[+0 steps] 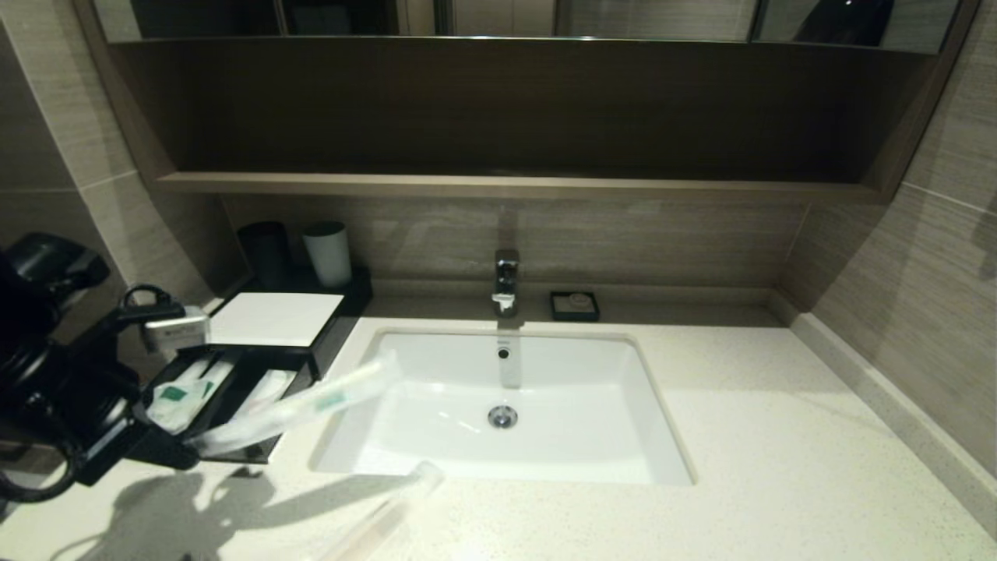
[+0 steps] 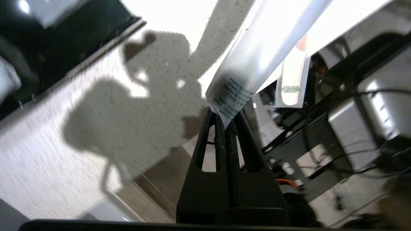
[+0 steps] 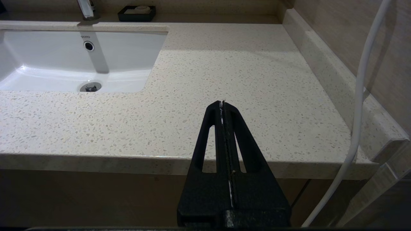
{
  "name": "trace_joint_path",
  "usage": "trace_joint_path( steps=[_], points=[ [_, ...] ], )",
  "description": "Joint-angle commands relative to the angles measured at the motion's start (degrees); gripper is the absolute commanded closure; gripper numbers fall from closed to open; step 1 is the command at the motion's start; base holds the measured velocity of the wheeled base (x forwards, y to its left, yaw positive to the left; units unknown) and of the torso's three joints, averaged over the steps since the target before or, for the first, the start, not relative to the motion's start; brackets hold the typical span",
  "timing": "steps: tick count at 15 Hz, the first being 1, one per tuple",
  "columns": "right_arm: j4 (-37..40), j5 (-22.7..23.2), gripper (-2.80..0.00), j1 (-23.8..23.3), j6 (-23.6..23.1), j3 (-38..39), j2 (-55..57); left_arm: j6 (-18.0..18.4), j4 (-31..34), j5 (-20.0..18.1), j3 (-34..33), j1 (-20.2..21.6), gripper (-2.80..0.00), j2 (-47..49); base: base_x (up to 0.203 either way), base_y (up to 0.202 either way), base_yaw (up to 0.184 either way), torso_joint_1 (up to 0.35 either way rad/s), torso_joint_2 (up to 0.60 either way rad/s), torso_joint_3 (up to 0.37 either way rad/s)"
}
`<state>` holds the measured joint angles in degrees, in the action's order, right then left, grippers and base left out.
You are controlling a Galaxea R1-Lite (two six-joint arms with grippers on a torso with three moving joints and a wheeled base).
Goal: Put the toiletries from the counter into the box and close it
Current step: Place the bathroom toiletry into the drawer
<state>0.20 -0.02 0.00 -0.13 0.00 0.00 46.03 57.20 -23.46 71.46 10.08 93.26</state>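
Note:
My left gripper (image 1: pixel 193 448) is shut on one end of a long white packet (image 1: pixel 311 401) with a green label. It holds the packet in the air, slanting from the front of the black box (image 1: pixel 296 360) out over the sink's left edge. In the left wrist view the fingertips (image 2: pixel 226 123) pinch the packet's printed end (image 2: pixel 234 96). The box is open, with white sachets (image 1: pixel 183 393) inside and its white lid (image 1: pixel 273 318) behind. A second pale long packet (image 1: pixel 389 506) lies on the counter in front of the sink. My right gripper (image 3: pixel 222 104) is shut and empty at the counter's front right edge.
The white sink (image 1: pixel 592 460) fills the middle of the counter, with a faucet (image 1: pixel 506 280) and a black soap dish (image 1: pixel 575 305) behind it. A dark cup (image 1: pixel 265 253) and a white cup (image 1: pixel 327 253) stand behind the box. Walls close both sides.

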Motion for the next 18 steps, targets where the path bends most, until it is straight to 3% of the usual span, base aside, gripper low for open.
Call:
trace_joint_path(
  steps=[1, 2, 3, 6, 9, 11, 15, 18],
  points=[
    [0.0, -0.1, 0.00, 0.0, 0.0, 0.0, 0.0, -10.2, 0.3, 1.8, 0.3, 0.2, 0.00, -1.5, 0.000, 0.000, 0.000, 0.000, 0.00, 0.000],
    [-0.1, 0.0, 0.00, 0.0, 0.0, 0.0, -0.1, -13.7, 0.4, 4.1, 0.0, 1.6, 0.00, -2.2, 0.000, 0.000, 0.000, 0.000, 0.00, 0.000],
    [0.0, 0.0, 0.00, 0.0, 0.0, 0.0, -0.1, -14.5, 0.4, 5.9, -0.4, 4.7, 0.00, -2.9, 0.000, 0.000, 0.000, 0.000, 0.00, 0.000],
    [-0.1, 0.0, 0.00, 0.0, 0.0, 0.0, -0.1, -15.4, 2.4, 11.6, -0.6, 13.1, 0.00, -5.0, 0.000, 0.000, 0.000, 0.000, 0.00, 0.000],
    [0.0, 0.0, 0.00, 0.0, 0.0, 0.0, 0.0, -15.0, 5.2, 14.1, -0.2, 23.3, 0.00, -5.6, 0.000, 0.000, 0.000, 0.000, 0.00, 0.000],
    [-0.1, 0.0, 0.00, 0.0, 0.0, 0.0, -0.1, -14.0, 7.3, 17.0, -0.2, 28.0, 0.00, -5.6, 0.000, 0.000, 0.000, 0.000, 0.00, 0.000],
    [-0.1, 0.0, 0.00, 0.0, 0.0, 0.0, -0.1, -14.5, 7.1, 20.8, 0.0, 30.4, 0.00, -3.2, 0.000, 0.000, 0.000, 0.000, 0.00, 0.000],
    [0.0, 0.0, 0.00, 0.0, 0.0, 0.0, -0.1, -19.6, 3.7, 20.3, -0.7, 29.4, 0.00, -0.7, 0.000, 0.000, 0.000, 0.000, 0.00, 0.000]
  ],
)
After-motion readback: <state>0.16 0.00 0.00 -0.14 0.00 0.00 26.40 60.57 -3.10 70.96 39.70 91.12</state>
